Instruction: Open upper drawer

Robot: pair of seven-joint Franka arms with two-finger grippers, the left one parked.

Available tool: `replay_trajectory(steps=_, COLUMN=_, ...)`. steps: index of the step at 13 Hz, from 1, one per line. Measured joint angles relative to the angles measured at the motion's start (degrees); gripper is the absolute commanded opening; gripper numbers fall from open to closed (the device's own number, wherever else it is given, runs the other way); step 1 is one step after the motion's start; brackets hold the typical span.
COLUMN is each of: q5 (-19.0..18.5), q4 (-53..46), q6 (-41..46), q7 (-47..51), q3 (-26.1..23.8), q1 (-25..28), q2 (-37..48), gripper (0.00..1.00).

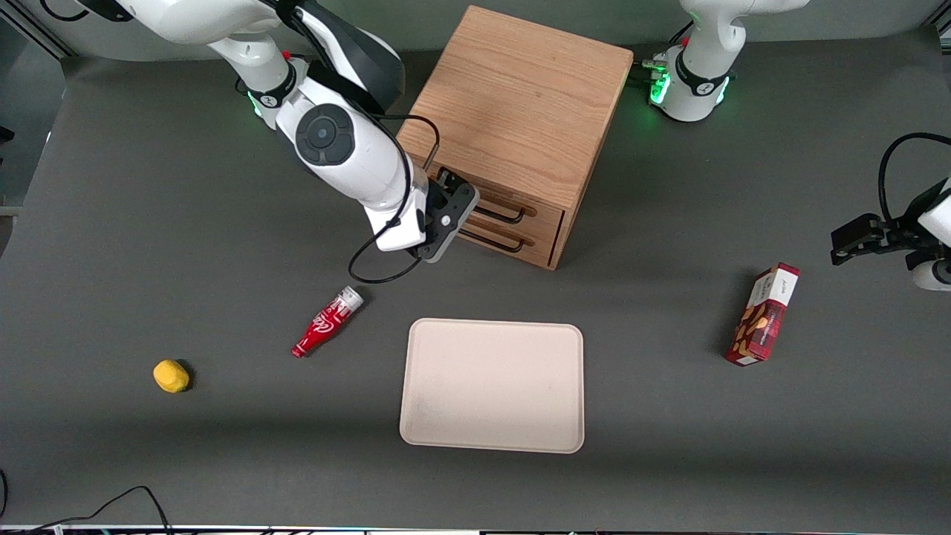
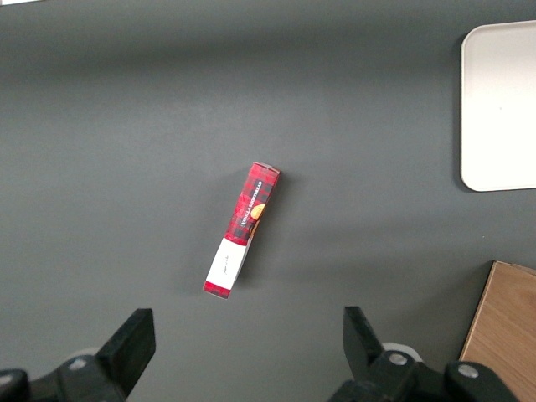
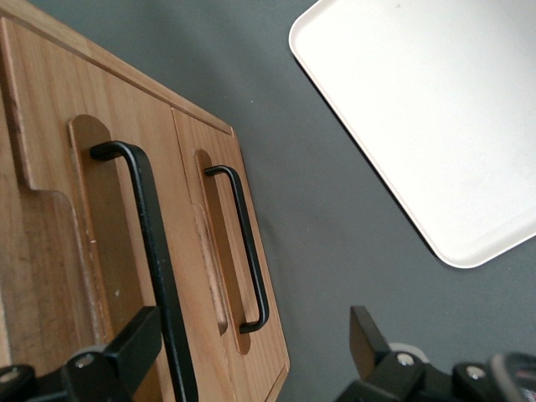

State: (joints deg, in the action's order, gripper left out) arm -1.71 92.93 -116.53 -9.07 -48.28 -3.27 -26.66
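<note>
The oak cabinet [image 1: 520, 96] stands at the back middle of the table. Its upper drawer [image 1: 541, 210] is closed, with a thin black wire handle [image 1: 501, 214] that also shows in the right wrist view [image 3: 149, 243]. The lower drawer [image 1: 536, 244] with its twin handle [image 3: 244, 251] sits under it, also closed. My right gripper [image 1: 459, 195] is open right in front of the drawer fronts, at the handles' end toward the working arm. In the wrist view the gripper [image 3: 251, 335] straddles the upper handle, which runs close beside one finger [image 3: 134, 343] without being clamped.
A beige tray [image 1: 492, 385] lies nearer the front camera than the cabinet. A red bottle [image 1: 327, 322] and a yellow object [image 1: 171, 375] lie toward the working arm's end. A red snack box [image 1: 764, 314] lies toward the parked arm's end.
</note>
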Motion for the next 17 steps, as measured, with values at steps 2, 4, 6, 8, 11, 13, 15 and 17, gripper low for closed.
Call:
replay_trajectory(steps=2, q5=4.51, q4=-0.08, q6=0.0, q7=-3.87, q3=-0.26, q1=-1.25, q2=-0.61, gripper=1.0)
replay_trajectory(steps=4, q5=6.73, q4=-0.22, q6=0.0, q7=-5.81, q3=-0.29, q1=-2.11, q2=-0.92, gripper=1.0)
replay_trajectory(steps=6, q5=7.29, q4=-0.3, q6=-0.25, q7=-5.91, q3=-0.63, q1=-2.16, q2=-1.13, gripper=1.0)
replay_trajectory(steps=8, q5=7.45, q4=-0.22, q6=-1.0, q7=-5.91, q3=-1.08, q1=-1.9, q2=-1.4, gripper=1.0)
replay_trajectory(steps=11, q5=7.48, q4=0.51, q6=-2.64, q7=-5.91, q3=-1.46, q1=-1.68, q2=-2.05, gripper=1.0)
replay_trajectory(steps=13, q5=7.48, q4=2.23, q6=-5.15, q7=-5.9, q3=-1.51, q1=-1.66, q2=-2.38, gripper=1.0)
replay_trajectory(steps=15, q5=7.48, q4=4.26, q6=-8.3, q7=-5.9, q3=-1.61, q1=-1.5, q2=-2.55, gripper=1.0)
replay_trajectory(steps=17, q5=7.48, q4=5.8, q6=-10.21, q7=-5.9, q3=-1.64, q1=-1.19, q2=-2.61, gripper=1.0)
